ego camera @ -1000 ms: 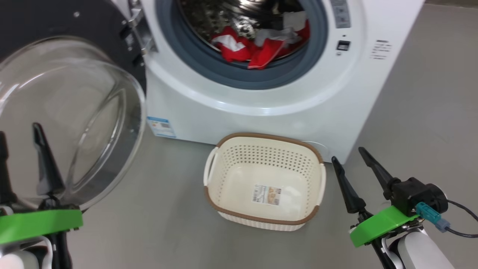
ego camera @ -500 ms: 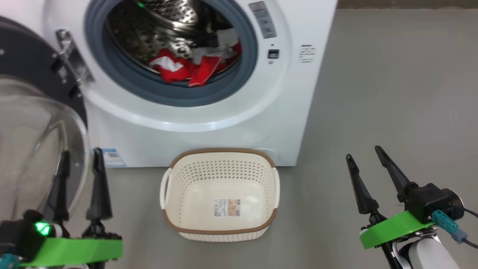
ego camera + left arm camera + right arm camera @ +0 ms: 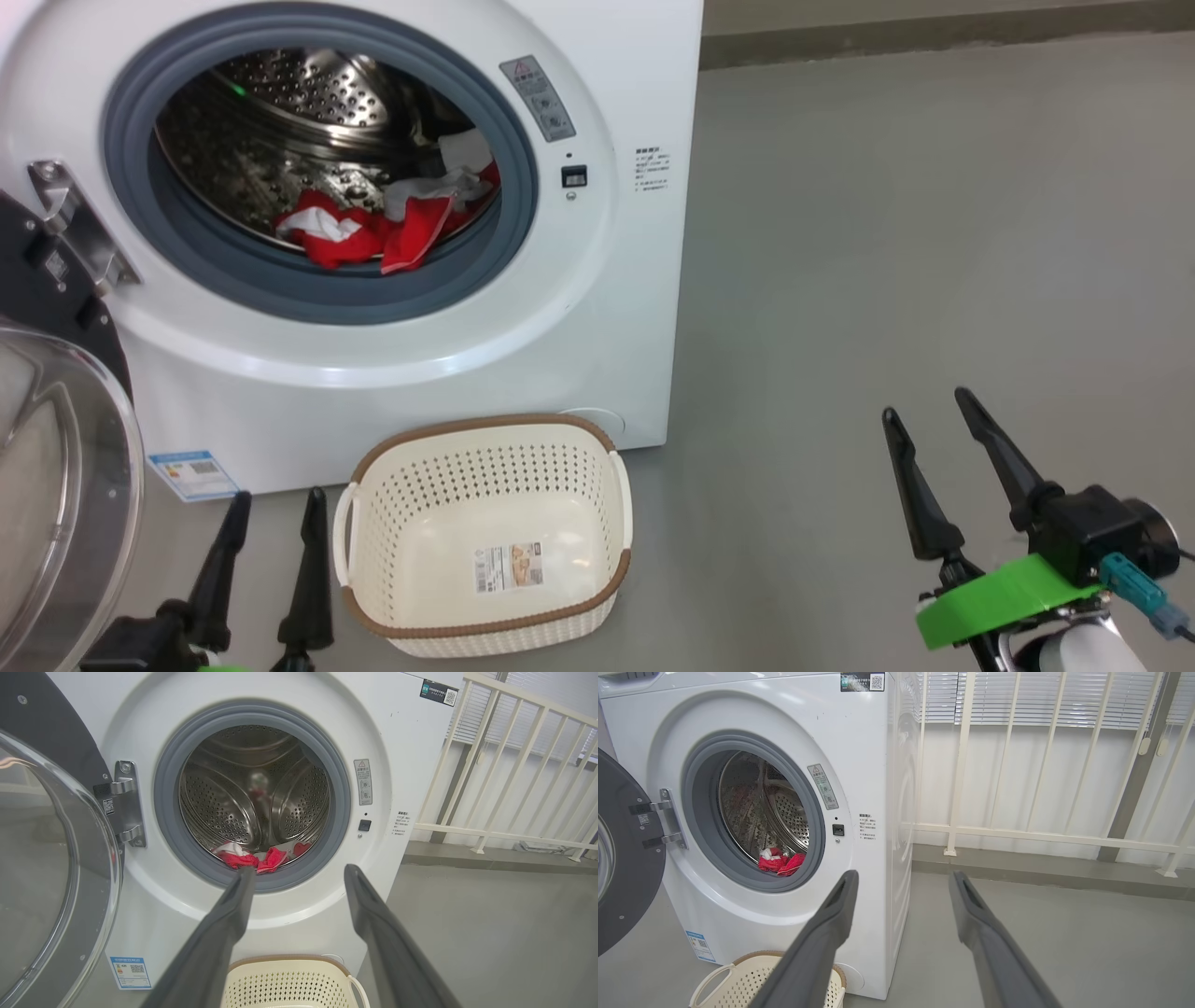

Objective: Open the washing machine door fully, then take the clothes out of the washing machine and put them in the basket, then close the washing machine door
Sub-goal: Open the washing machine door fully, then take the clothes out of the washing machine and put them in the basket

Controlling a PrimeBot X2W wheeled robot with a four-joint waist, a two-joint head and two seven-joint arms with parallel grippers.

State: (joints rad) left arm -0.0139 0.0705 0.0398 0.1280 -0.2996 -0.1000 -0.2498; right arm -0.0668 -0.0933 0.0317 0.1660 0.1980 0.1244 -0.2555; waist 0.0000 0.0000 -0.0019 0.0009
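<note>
— Since a second ago your head camera has swung right and a little up. The washing machine (image 3: pixel 597 308) now sits at the left of your head view, and the basket (image 3: pixel 485 467) has kept its place before it. Your left gripper (image 3: pixel 280 495) now shows low, between the washing machine door (image 3: pixel 65 485) and the basket.

— What can I read?

— Nothing; it is all too small. You have a blue-edged sticker (image 3: pixel 193 473) low on the front and a grey warning sticker (image 3: pixel 362 782) with a triangle right of the opening. A printed block (image 3: pixel 653 170) sits beside that, a QR sticker (image 3: pixel 437 693) on the top corner, and a paper label (image 3: pixel 509 567) on the basket's bottom.

— Which way do things lie?

— Your door is swung out on its left-side hinge (image 3: pixel 126 805), glass bowl turned toward you. The clothes (image 3: pixel 369 233) lie at the lower front of the drum (image 3: pixel 308 93). The pile stretches side to side, with one red flap at the grey rubber ring (image 3: pixel 327 301). The basket stands mouth up, handles left and right, just before the machine; you cannot tell whether they touch.

— Grippers?

— Both are spread wide and hold nothing. Your right gripper (image 3: pixel 925 403) hangs over the floor (image 3: pixel 887 233), well right of the machine.
</note>
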